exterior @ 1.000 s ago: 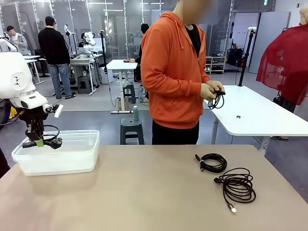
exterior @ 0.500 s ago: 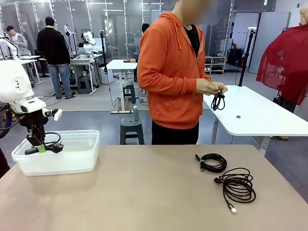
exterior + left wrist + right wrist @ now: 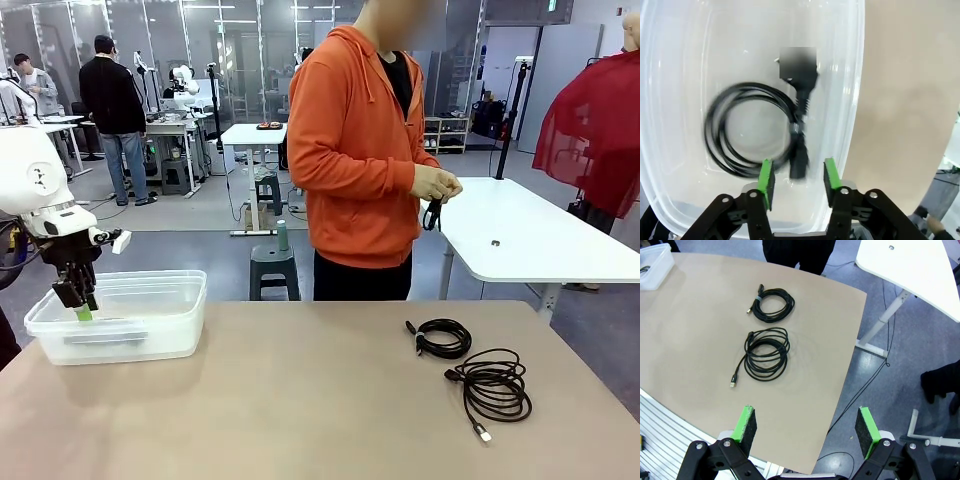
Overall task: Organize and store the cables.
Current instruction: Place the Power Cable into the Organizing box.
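Note:
A black coiled cable with a chunky plug lies inside the clear plastic bin, slightly blurred. My left gripper hangs open just above it, over the bin's left end, holding nothing. Two more coiled cables rest on the tan table at the right: a small tight one and a looser one. My right gripper is wide open, high above the table's near right corner. The person in the orange hoodie holds another black cable in both hands.
The tan table has bare room between the bin and the two coils. A white table stands behind at the right. The right wrist view has the bin at its top left corner and the floor past the table's edge.
My left gripper has opened and let go of the cable, which has dropped into the bin. The person's hands have shifted the cable they hold.

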Tool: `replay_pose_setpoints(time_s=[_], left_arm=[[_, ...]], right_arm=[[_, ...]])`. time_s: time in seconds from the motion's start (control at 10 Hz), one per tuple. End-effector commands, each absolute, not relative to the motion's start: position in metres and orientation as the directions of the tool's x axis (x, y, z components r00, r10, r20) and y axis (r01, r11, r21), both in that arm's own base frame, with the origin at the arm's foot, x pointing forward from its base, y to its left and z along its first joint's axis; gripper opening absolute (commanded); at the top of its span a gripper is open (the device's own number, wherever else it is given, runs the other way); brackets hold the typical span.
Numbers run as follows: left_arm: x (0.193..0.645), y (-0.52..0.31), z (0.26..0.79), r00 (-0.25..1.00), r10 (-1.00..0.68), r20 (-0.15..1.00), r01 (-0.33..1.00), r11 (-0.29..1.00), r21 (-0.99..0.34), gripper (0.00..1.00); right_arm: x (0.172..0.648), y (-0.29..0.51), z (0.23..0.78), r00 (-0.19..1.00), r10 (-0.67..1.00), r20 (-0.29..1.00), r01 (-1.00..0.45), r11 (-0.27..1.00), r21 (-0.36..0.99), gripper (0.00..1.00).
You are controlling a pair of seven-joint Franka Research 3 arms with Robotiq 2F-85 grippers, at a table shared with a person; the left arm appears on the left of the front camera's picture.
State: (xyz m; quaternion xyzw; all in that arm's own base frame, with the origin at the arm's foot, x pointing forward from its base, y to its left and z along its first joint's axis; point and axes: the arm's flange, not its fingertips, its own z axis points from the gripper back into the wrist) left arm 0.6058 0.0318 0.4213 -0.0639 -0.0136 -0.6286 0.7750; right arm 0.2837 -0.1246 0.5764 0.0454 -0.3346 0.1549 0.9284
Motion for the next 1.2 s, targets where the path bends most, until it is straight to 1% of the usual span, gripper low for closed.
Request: replay_pose_setpoints(time_s=[0.0, 0.1, 0.3, 0.5, 0.6, 1.1], left_arm=[[0.6095, 0.0348, 0.4251, 0.205, -0.975, 0.086, 0.976, 0.196, -0.099, 0.92], [0.6092, 0.0336, 0.4244, 0.205, -0.975, 0.085, 0.976, 0.196, -0.098, 1.00], [0.6077, 0.0345, 0.4250, 0.208, -0.975, 0.083, 0.975, 0.200, -0.095, 1.00], [0.6055, 0.0355, 0.4294, 0.232, -0.967, 0.106, 0.971, 0.225, -0.074, 1.00], [0.6062, 0.0326, 0.4224, 0.208, -0.973, 0.096, 0.976, 0.201, -0.079, 1.00], [0.6062, 0.0326, 0.4224, 0.208, -0.973, 0.096, 0.976, 0.201, -0.079, 1.00]], right_arm=[[0.2829, -0.1254, 0.5744, 0.728, 0.255, 0.636, -0.318, 0.948, -0.016, 1.00], [0.2829, -0.1254, 0.5744, 0.728, 0.255, 0.636, -0.318, 0.948, -0.016, 1.00], [0.2829, -0.1254, 0.5744, 0.728, 0.255, 0.636, -0.318, 0.948, -0.016, 1.00], [0.2829, -0.1254, 0.5744, 0.728, 0.255, 0.636, -0.318, 0.948, -0.016, 1.00], [0.2829, -0.1254, 0.5744, 0.728, 0.255, 0.636, -0.318, 0.948, -0.016, 1.00], [0.2829, -0.1254, 0.5744, 0.728, 0.255, 0.636, -0.318, 0.948, -0.016, 1.00]])
